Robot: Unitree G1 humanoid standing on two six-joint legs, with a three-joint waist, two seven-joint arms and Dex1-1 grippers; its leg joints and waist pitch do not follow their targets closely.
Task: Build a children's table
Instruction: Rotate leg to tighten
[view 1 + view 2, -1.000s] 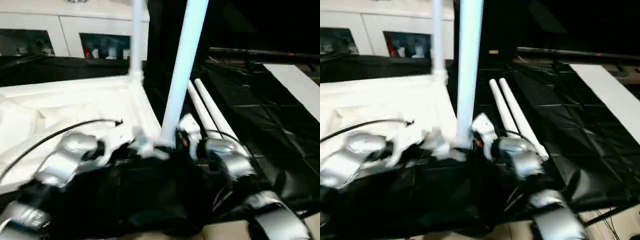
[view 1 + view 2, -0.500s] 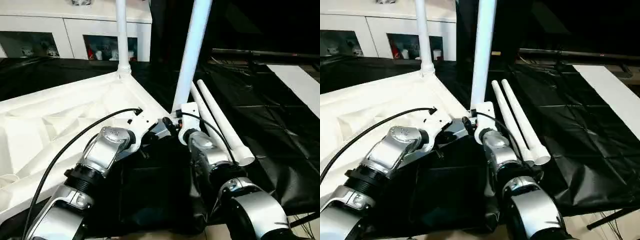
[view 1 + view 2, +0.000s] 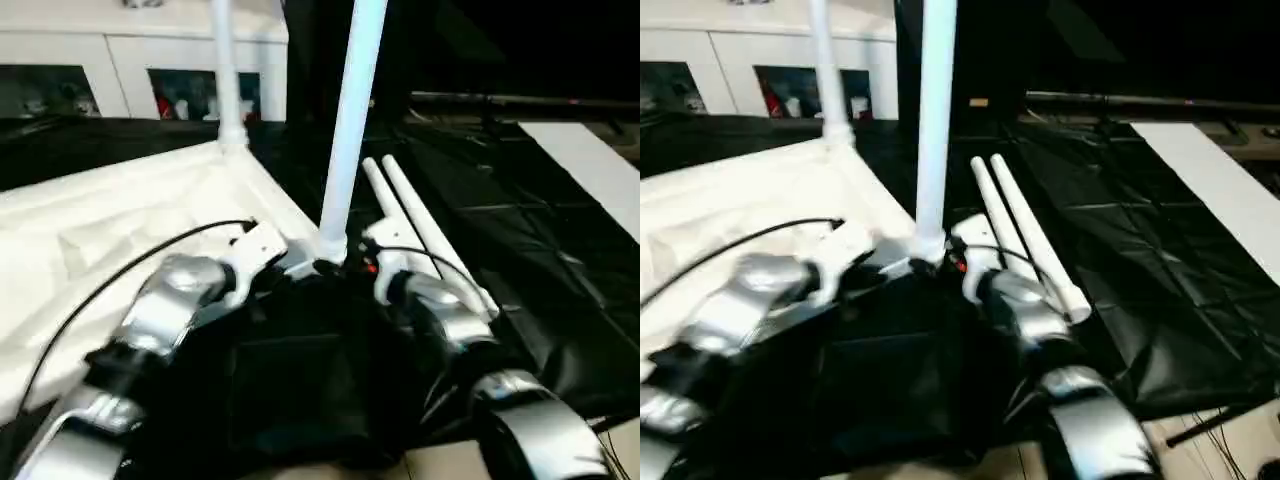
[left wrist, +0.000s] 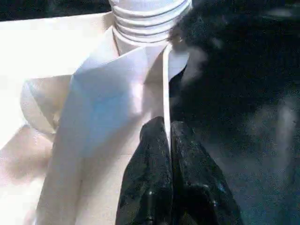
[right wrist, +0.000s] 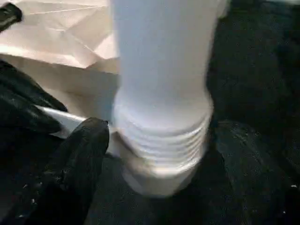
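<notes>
- Left pincer (image 4: 168, 140): black fingers pressed together on a thin rib edge of the white tabletop (image 3: 120, 215), right beside the near corner socket.
- Right pincer (image 5: 154, 154): fingers (image 5: 79, 154) spread either side of the threaded base of the upright leg (image 3: 350, 130); contact with the leg cannot be judged.
- The upright leg stands at the tabletop's near corner, between the two pincers.
- Tabletop lies underside up on black sheeting (image 3: 520, 250).
- Second leg (image 3: 225, 75) stands upright in the far corner socket.
- Two loose legs (image 3: 420, 230) lie side by side on the sheeting, just right of the right forearm.
- White cabinet (image 3: 120, 70) behind.
</notes>
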